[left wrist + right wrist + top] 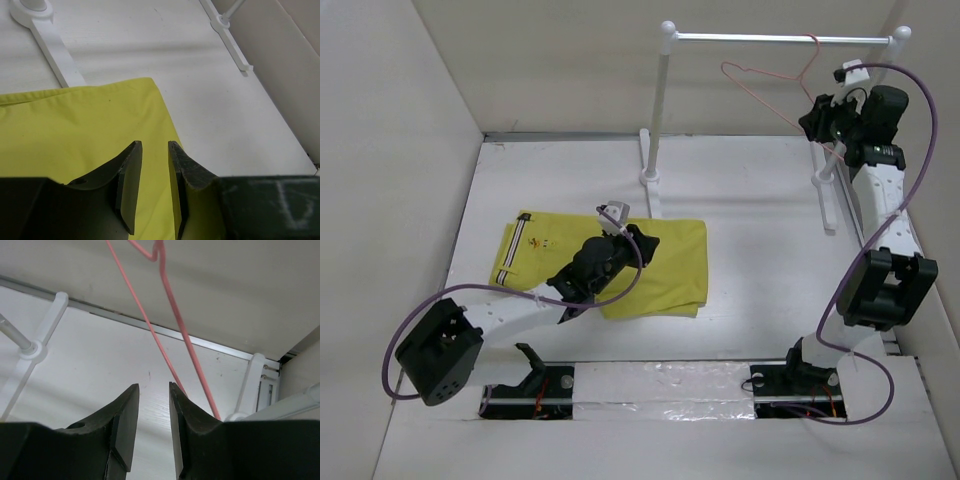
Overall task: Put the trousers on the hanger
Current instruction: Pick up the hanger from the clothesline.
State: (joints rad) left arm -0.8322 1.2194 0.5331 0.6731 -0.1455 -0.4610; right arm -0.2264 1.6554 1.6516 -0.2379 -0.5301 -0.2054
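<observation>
The mustard-yellow trousers [665, 265] lie folded flat on the table, with the striped waistband and small logo at their left end [520, 250]. My left gripper [642, 240] hovers over their far right part. In the left wrist view its jaws [155, 145] stand slightly apart and empty, above the yellow cloth [75, 130] near its right edge. The pink wire hanger [765, 85] hangs by its hook from the rail. My right gripper [817, 120] is raised beside the hanger's lower right corner, open and empty. In the right wrist view the hanger's wires [172, 310] run down behind the right finger [195, 415].
A white-posted rail frame [770, 38] stands at the back, its left post [658, 110] just behind the trousers. Its foot bars show in the left wrist view [52, 50]. White walls enclose the table on the left, back and right.
</observation>
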